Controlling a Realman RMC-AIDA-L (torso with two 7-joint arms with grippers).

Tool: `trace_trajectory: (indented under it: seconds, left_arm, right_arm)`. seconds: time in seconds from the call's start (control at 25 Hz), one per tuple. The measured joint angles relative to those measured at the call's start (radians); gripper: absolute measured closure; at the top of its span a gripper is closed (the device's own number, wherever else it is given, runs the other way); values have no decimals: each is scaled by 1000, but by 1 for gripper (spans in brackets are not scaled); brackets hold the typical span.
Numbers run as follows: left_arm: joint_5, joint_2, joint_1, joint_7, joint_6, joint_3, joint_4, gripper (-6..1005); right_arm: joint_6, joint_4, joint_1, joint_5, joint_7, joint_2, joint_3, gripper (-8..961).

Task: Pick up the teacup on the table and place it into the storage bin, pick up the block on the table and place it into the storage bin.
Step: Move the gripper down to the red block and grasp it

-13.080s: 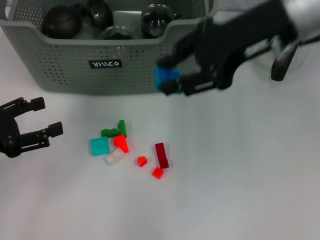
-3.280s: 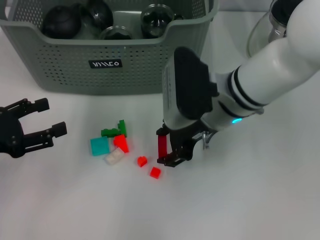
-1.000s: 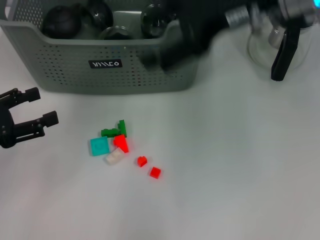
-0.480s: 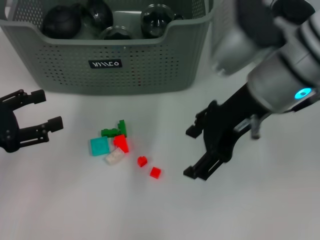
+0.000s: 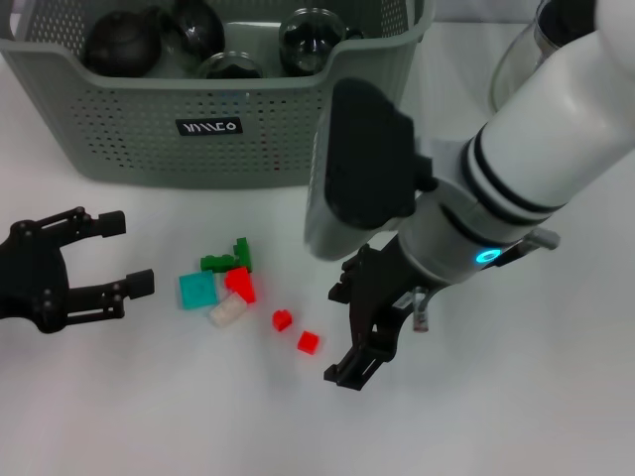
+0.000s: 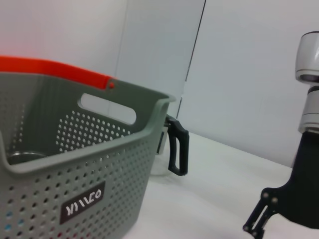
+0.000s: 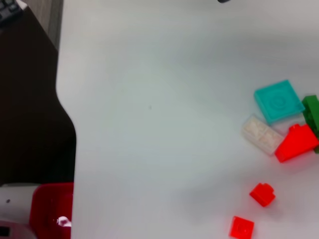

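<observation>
The right gripper (image 5: pixel 355 322) is seen hanging low over the white table (image 5: pixel 516 397), just to the right of the loose blocks; its black fingers are spread wide apart and nothing is held between them; the nearest piece is a small red block (image 5: pixel 308 342), sat just beside the lower finger but not touched as far as can be told. A second small red block (image 5: pixel 282 319) is found a bit up and to the left of that one; further left a little cluster is packed together: a teal square block (image 5: pixel 196 290), a white block (image 5: pixel 227 310), an orange-red block (image 5: pixel 239 284) and a green block (image 5: pixel 229 260) at the top of the pile. The same pieces are picked up in the right wrist view, all lying flat on the table. The left gripper (image 5: pixel 109 255) is parked at the left edge of the table, well apart from the blocks; its fingers are open too and nothing is gripped. The storage bin (image 5: pixel 218 129) is stood at the far side of the table, grey-green with perforated walls and a small black label; dark round teacups (image 5: pixel 121 42) are already lying inside it. A glass teapot (image 5: pixel 521 64) is partly hidden behind the right arm, off to the right of the bin; its black handle (image 6: pixel 178 148) is seen clearly from the left wrist view.
</observation>
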Motion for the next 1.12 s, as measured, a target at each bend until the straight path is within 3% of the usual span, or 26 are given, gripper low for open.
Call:
trace_trajectory:
  seconds: [0.48, 0.72, 0.92, 1.12]
  left_arm:
    - [12, -1, 0, 0, -1, -1, -4, 137]
    - [11, -1, 0, 0, -2, -4, -5, 137]
    - [10, -1, 0, 0, -5, -5, -5, 137]
    - [6, -1, 0, 1, -5, -5, -6, 138]
  right_arm:
    - [188, 81, 21, 2, 34, 2, -130, 12]
    - [259, 113, 24, 2, 36, 7, -166, 116]
    - [295, 145, 24, 30, 34, 7, -178, 277]
    - [316, 182, 29, 52, 26, 8, -187, 278]
